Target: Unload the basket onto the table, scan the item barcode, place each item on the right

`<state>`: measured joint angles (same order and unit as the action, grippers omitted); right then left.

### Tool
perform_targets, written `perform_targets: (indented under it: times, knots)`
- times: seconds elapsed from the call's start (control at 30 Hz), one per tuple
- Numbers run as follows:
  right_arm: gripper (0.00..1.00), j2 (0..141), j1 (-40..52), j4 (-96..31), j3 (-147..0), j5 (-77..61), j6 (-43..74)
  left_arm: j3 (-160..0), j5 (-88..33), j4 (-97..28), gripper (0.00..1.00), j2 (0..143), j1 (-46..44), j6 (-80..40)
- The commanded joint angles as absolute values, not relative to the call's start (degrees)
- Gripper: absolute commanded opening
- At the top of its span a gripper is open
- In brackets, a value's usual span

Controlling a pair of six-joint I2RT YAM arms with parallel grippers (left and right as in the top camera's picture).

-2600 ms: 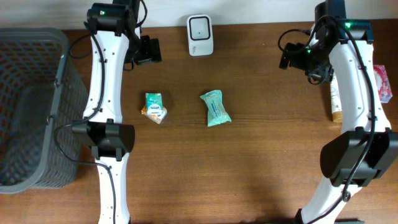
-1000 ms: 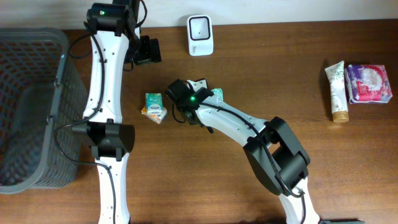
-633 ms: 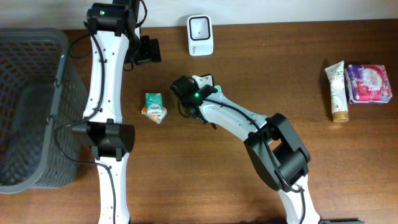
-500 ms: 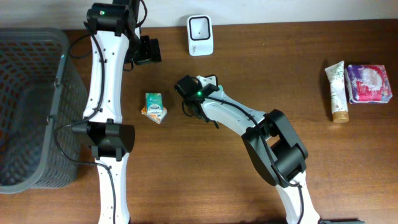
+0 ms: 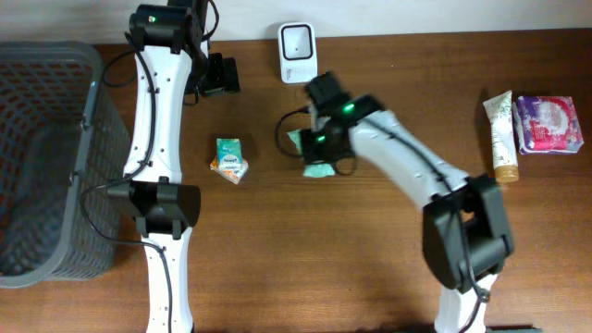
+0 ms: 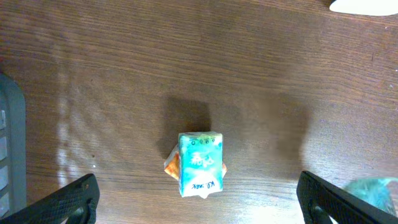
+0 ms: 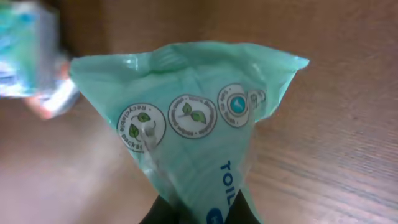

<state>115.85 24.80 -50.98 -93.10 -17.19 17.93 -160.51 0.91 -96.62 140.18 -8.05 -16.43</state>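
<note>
right wrist: green pack [image 7: 199, 143], seemingly soft and light, is pinched at six o'clock by right jaws; left jaws are held wide.

Left arm [image 5: 148, 102] and right arm [image 5: 398, 153] match: white tubular links, black joint housings, one bulky black block on each. Green LEDs [image 5: 151, 16] glow on the black housings. Thin black cables [image 5: 85, 211] loop alongside the links, exposed.
</note>
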Motion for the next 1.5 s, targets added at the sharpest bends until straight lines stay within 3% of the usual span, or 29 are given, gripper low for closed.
perform_targets:
  times: [0.0,0.17,0.37,0.4,0.43,0.6,0.8,0.93,1.0,1.07,1.1,1.33,1.37,1.43,1.47]
  knots:
    - [0.04,114.8,19.1,-55.7,-92.8,-44.2,6.9,-161.3,1.5,-96.7,0.99,140.2,-8.1,-15.7]
    - [0.04,114.9,9.5,-59.9,-89.3,-53.5,1.7,-161.3,1.5,-96.7,0.99,140.2,-8.1,-15.7]
    - [0.04,115.1,0.0,-46.9,-70.3,-64.2,2.4,-161.3,1.5,-96.7,0.99,140.2,-8.1,-15.7]
    - [0.09,115.1,-1.8,-46.1,-68.3,-63.8,2.3,-161.3,1.5,-96.7,0.99,140.2,-8.1,-15.7]
    - [0.27,115.1,-3.9,-46.4,-67.2,-61.1,2.4,-161.3,1.5,-96.7,0.99,140.2,-8.1,-15.7]
    - [0.52,115.1,-8.1,-49.8,-69.7,-41.5,8.8,-161.3,1.5,-96.7,0.99,140.2,-8.1,-15.7]
    - [0.53,115.0,-5.2,-70.3,-88.5,-32.6,0.3,-161.3,1.5,-96.7,0.99,140.2,-8.1,-15.7]
    - [0.58,114.6,3.4,-79.2,-98.8,-26.4,-1.7,-161.3,1.5,-96.7,0.99,140.2,-8.1,-15.7]
    - [0.70,114.6,8.9,-80.0,-99.3,-19.6,-1.2,-161.3,1.5,-96.7,0.99,140.2,-8.1,-15.7]
    - [0.98,114.8,17.4,-78.6,-97.4,-1.3,7.4,-161.3,1.5,-96.7,0.99,140.2,-8.1,-15.7]
    - [0.99,114.8,19.7,-78.0,-96.5,4.3,11.0,-161.3,1.5,-96.7,0.99,140.2,-8.1,-15.7]
    - [0.98,114.8,26.7,-67.2,-85.2,6.7,14.0,-161.3,1.5,-96.7,0.99,140.2,-8.1,-15.7]
    - [0.90,114.8,26.6,-65.7,-83.7,6.7,14.0,-161.3,1.5,-96.7,0.99,140.2,-8.1,-15.7]
    - [0.55,114.8,26.6,-63.7,-82.4,5.8,14.0,-161.3,1.5,-96.7,0.99,140.2,-8.1,-15.7]
    - [0.46,114.8,26.6,-62.0,-81.8,4.2,14.0,-161.3,1.5,-96.7,0.99,140.2,-8.1,-15.7]
